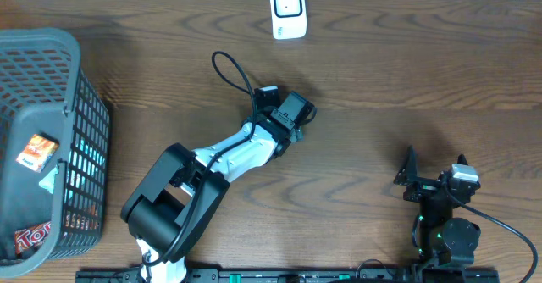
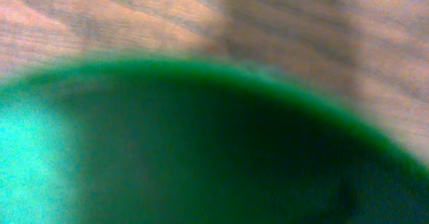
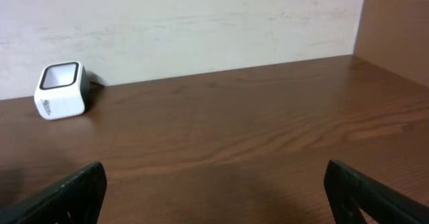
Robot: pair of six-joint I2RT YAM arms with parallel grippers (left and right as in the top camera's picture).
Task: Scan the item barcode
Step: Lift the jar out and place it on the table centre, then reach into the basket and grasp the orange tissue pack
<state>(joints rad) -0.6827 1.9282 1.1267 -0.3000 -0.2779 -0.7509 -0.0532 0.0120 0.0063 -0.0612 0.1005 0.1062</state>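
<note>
The step in hand looked like the handling of the item (image 2: 201, 150) itself, not yet the scan. It sat right under the left gripper (image 1: 290, 113), near mid-worktop at 6 o'clock from the scanner (image 1: 288, 10) and well apart from it. From overhead the arm hid it. The wrist view showed only a blurred green mass with a smooth, rounded edge, and no barcode could be read. Whether the left gripper was clamped on it or apart could not be told.

The right gripper (image 3: 213, 177) stood wide apart and empty at 5 o'clock, facing the scanner.

The next move would likely be to leave the item on the worktop. The left arm would then go to the basket at 9 o'clock, without the item. A curved, slick body might slip or roll in a loose grip.

The worktop (image 1: 406, 71) was dark wood-grain, flat and matte. The scanner was a small white plastic box with rounded corners and a dark-rimmed window. At 9 o'clock stood a grey plastic lattice basket (image 1: 85, 105) holding printed packets (image 1: 36, 152).
</note>
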